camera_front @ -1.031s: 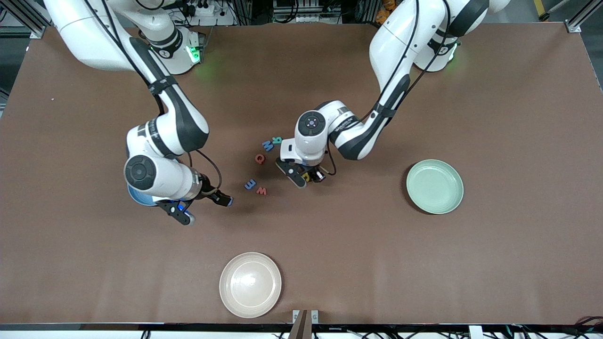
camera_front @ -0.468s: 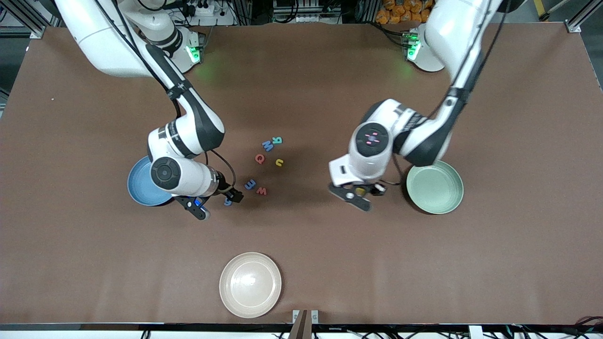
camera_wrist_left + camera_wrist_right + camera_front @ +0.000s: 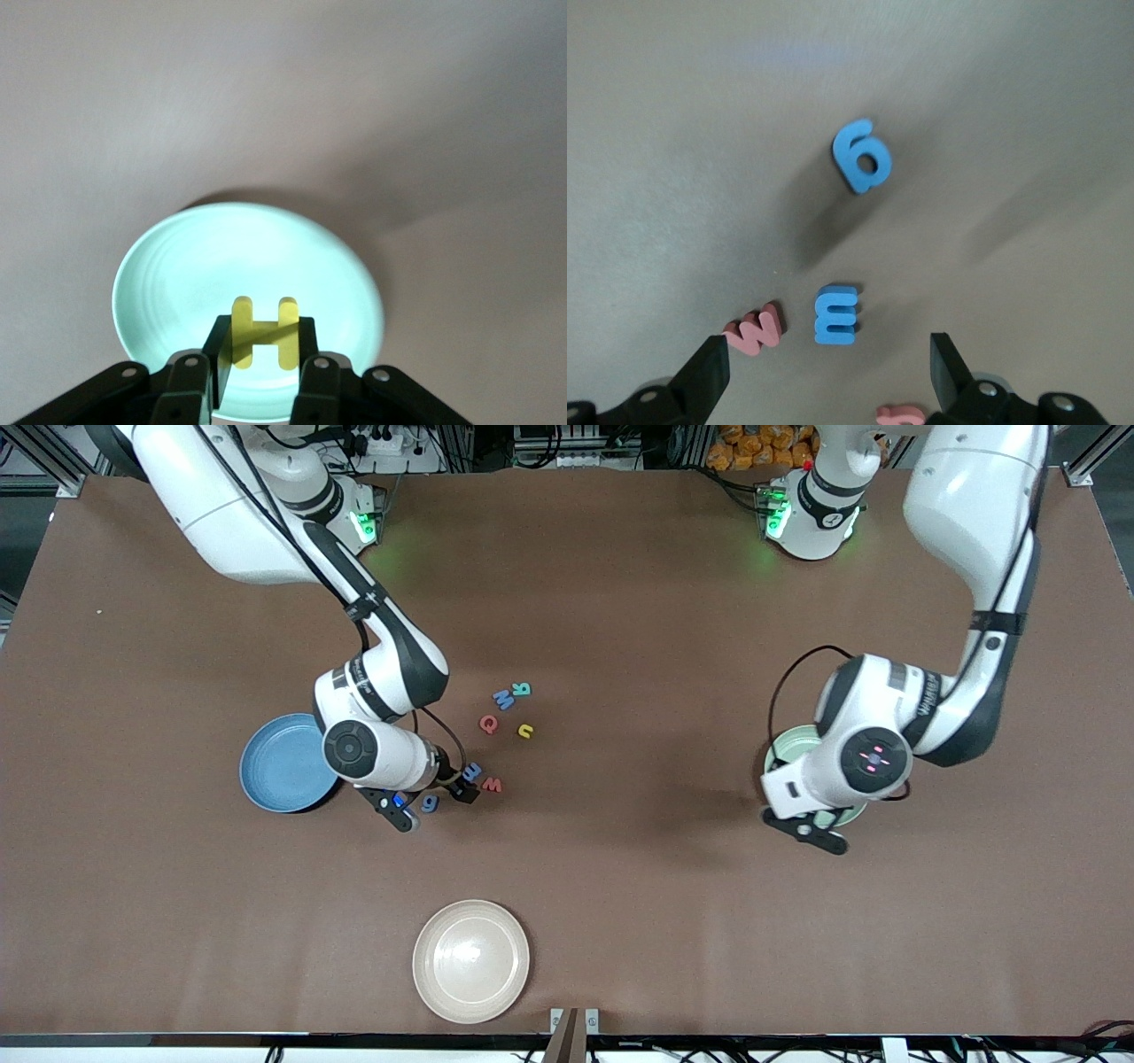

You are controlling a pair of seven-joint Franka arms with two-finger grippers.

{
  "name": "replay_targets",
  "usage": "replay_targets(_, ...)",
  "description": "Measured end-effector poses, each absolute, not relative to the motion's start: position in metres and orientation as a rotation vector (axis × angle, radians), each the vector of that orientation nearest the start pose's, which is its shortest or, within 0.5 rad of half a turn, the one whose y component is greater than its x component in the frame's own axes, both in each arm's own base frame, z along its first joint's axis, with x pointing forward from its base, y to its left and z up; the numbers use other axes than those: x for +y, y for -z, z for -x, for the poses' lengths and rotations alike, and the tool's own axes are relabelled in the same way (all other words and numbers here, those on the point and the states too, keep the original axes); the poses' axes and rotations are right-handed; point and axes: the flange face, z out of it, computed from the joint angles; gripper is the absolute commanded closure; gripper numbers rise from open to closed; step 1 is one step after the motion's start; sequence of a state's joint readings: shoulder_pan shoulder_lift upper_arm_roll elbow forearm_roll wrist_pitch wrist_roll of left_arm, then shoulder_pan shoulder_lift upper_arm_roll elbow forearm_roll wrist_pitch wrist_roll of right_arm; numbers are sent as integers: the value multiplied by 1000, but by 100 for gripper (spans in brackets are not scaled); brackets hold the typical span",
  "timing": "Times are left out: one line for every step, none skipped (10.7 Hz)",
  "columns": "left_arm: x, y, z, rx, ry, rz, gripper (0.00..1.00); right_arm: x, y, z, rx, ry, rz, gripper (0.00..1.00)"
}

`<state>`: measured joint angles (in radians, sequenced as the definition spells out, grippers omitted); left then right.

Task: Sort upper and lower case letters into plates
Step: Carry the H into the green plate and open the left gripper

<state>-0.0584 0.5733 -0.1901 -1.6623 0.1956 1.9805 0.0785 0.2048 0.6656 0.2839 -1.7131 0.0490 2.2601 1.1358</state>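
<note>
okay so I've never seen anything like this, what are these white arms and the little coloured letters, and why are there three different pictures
Two white robot arms sort foam letters into plates. One picture looks down from above the brown table; the others come from cameras on each arm's wrist. The left gripper, over the mint green plate, pinches a yellow H. The right gripper is open above a blue g, blue m and red w. The blue plate and a cream plate also sit there.
</note>
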Motion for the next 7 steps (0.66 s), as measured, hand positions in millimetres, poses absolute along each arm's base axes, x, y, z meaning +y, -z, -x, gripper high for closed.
replay_targets(-119,-241,-633,564,-410,3012,100,301,-198,-583,1089,-332,2844,0)
replay_targets(-114,-226,-626,535,-455,3036,100,302,-192,-578,1092,-334,2846,0)
replay_targets(-118,-219,-619,514,-483,3042,87,301,-190,-576,1094,-334,2846,0)
replay_targets(-123,-217,-616,487,-492,3041,65,302,-190,-576,1098,-335,2845,0)
replay_targets(-127,-218,-615,474,-490,3042,48,302,-188,-575,1102,-338,2845,0)
replay_targets(-127,-220,-615,469,-483,3043,41,301,-187,-573,1103,-338,2846,0)
replay_targets(-126,-225,-616,467,-472,3044,33,301,-184,-571,1103,-333,2845,0)
